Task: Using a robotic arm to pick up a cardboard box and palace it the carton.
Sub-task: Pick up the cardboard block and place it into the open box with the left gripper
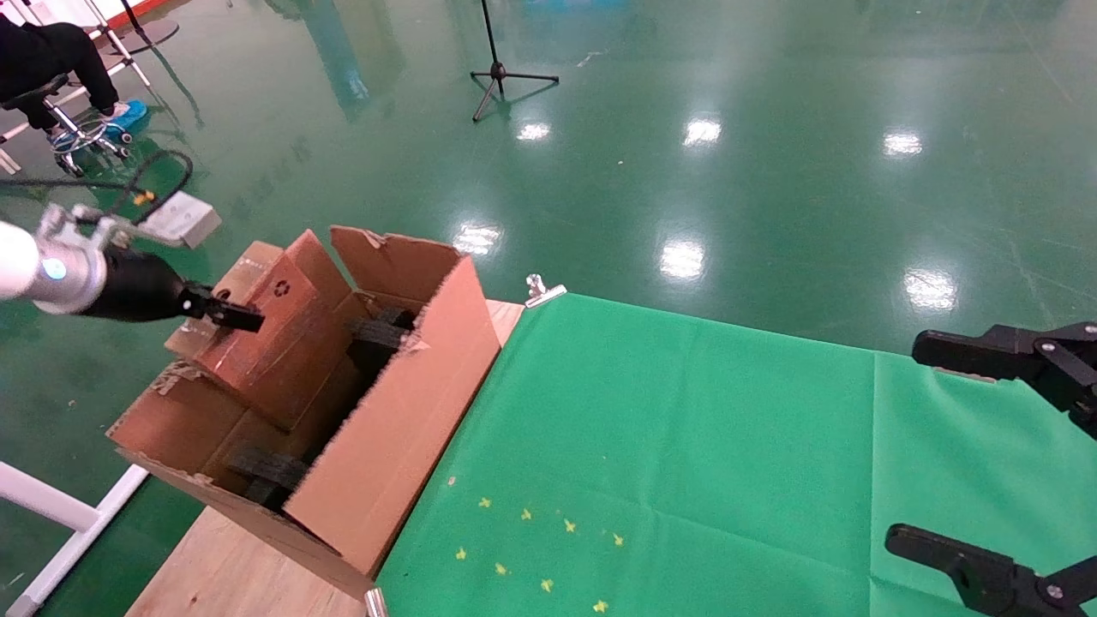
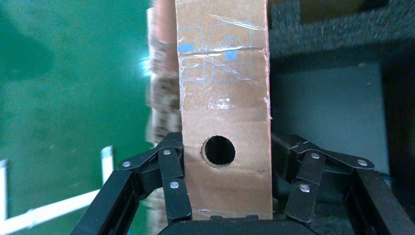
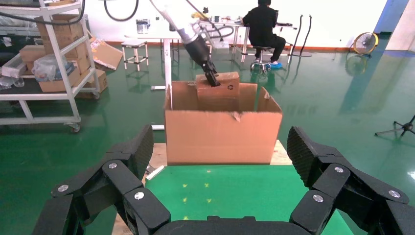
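The robotic arm's left gripper (image 1: 224, 313) is shut on the cardboard box (image 1: 274, 343) and holds it tilted, partly down inside the carton (image 1: 403, 420). In the left wrist view the fingers (image 2: 173, 181) clamp both sides of the taped box (image 2: 225, 98), which has a round hole. Black foam blocks (image 1: 377, 330) lie inside the carton. In the right wrist view the carton (image 3: 222, 134) stands at the table's far end, with the box (image 3: 218, 88) and left arm (image 3: 198, 44) above it. My right gripper (image 1: 951, 450) is open and empty at the table's right.
A green cloth (image 1: 686, 428) covers the table, held by a metal clamp (image 1: 542, 290). Bare wood (image 1: 231, 574) shows under the carton. A white frame (image 1: 51, 514) stands left of the table. A tripod (image 1: 497, 77) and a seated person (image 1: 51, 60) are on the floor beyond.
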Controlling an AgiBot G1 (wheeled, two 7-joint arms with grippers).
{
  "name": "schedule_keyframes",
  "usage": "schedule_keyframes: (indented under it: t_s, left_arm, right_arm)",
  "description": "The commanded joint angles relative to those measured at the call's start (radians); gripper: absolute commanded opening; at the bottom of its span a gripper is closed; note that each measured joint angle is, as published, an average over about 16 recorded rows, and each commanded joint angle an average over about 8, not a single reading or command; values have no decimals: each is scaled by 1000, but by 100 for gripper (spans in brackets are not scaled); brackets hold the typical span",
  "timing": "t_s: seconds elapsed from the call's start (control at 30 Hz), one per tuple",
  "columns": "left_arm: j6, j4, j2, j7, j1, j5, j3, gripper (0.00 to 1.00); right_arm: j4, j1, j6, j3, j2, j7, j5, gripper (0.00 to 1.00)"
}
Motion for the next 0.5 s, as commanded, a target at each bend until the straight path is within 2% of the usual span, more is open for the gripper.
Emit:
schedule_keyframes:
  t_s: [0.03, 0.2, 0.5]
  left_arm:
    - [-60, 12, 10, -2, 39, -5, -4, 0]
    - [-123, 20, 27, -6, 112, -18, -13, 0]
    - [-135, 20, 39, -14, 176, -35, -25, 0]
  right_arm:
    - [0, 0, 0, 0, 0, 0, 0, 100]
    - [0, 0, 0, 0, 0, 0, 0, 100]
    - [0, 0, 0, 0, 0, 0, 0, 100]
